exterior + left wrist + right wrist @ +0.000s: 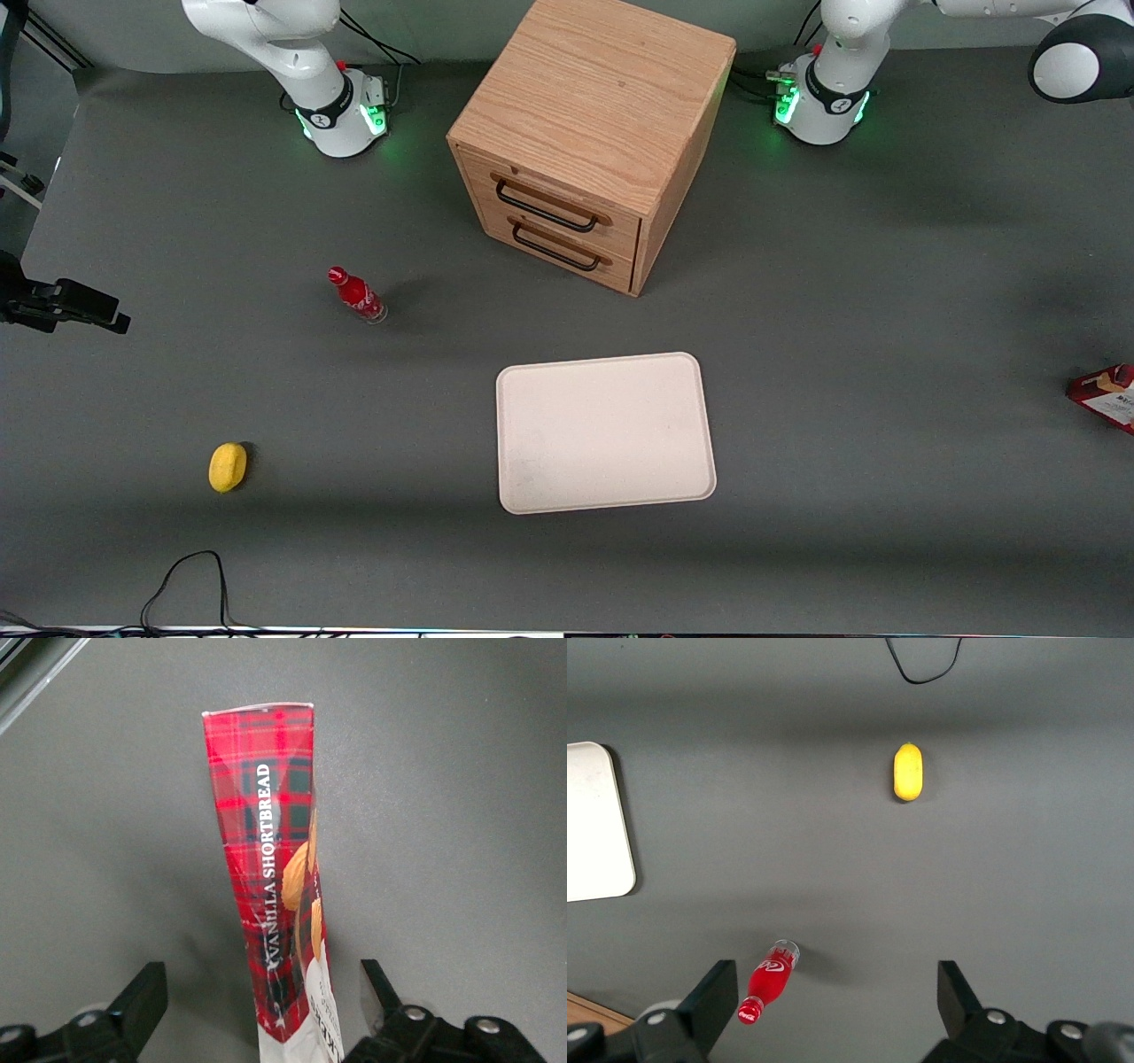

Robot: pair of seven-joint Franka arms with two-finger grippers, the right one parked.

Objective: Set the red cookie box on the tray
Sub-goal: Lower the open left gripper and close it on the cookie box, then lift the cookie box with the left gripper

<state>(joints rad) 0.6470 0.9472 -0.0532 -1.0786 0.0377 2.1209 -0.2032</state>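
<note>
The red cookie box (270,859), red tartan with "VANILLA SHORTBREAD" lettering and cookie pictures, sits on the grey table between the fingers of my gripper (261,979). The gripper is open, with a gap between each black fingertip (149,981) and the box. In the front view only one end of the red cookie box (1104,395) shows, at the frame's edge toward the working arm's end of the table; the gripper is outside that view. The cream-white tray (605,432) lies flat and bare near the table's middle, nearer the front camera than the cabinet.
A wooden drawer cabinet (589,133) with two black handles stands between the arm bases. A small red bottle (356,295) and a yellow object (228,466) sit toward the parked arm's end. A black cable (190,576) loops near the front edge.
</note>
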